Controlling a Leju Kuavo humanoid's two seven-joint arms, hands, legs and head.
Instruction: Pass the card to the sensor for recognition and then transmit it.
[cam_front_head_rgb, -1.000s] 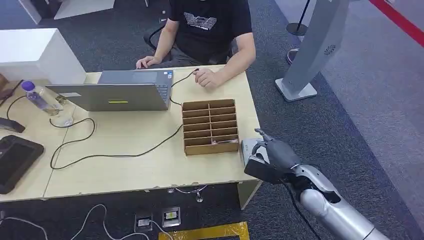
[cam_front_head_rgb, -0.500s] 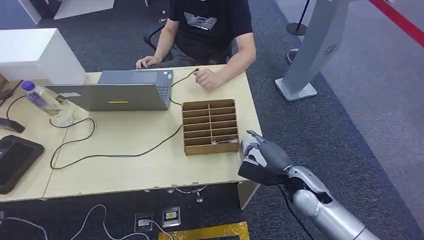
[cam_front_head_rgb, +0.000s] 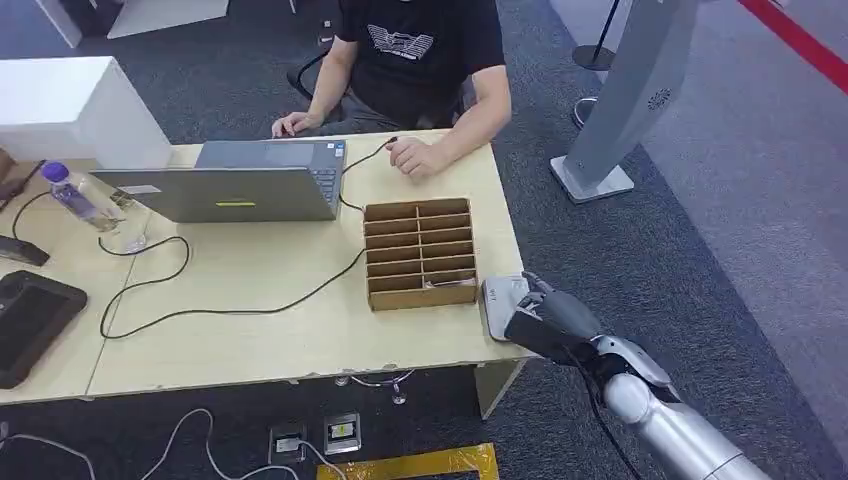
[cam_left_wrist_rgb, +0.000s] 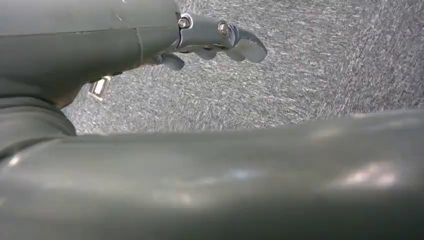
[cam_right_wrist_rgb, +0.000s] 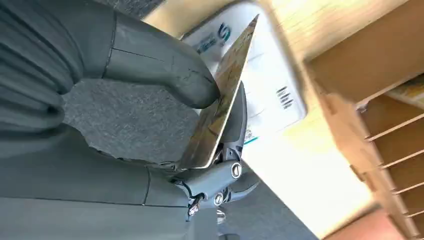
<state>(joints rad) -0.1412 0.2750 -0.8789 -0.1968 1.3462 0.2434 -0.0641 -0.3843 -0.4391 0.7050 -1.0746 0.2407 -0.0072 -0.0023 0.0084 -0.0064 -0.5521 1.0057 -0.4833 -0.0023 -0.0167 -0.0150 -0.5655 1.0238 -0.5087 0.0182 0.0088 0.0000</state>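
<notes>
My right hand (cam_front_head_rgb: 556, 319) hovers at the table's front right corner, just right of the white sensor (cam_front_head_rgb: 499, 296). In the right wrist view its thumb and fingers (cam_right_wrist_rgb: 165, 65) pinch a thin card (cam_right_wrist_rgb: 220, 100) with a printed face, held on edge close above the white sensor (cam_right_wrist_rgb: 267, 85). I cannot tell whether card and sensor touch. The brown cardboard organizer (cam_front_head_rgb: 420, 253) stands just left of the sensor, with a card lying in one near slot. My left hand (cam_left_wrist_rgb: 212, 40) hangs over grey carpet with nothing in it.
A person (cam_front_head_rgb: 420, 60) sits at the far side, one hand at his lap, the other on the table. A bottle (cam_front_head_rgb: 72, 195), cables (cam_front_head_rgb: 200, 300) and a black device (cam_front_head_rgb: 30, 320) lie to the left. A grey kiosk stand (cam_front_head_rgb: 620, 110) rises on the carpet at right.
My right hand swung left over the sensor with the card, then drew back right and slightly down, uncovering more of the sensor. Nothing else moved.
</notes>
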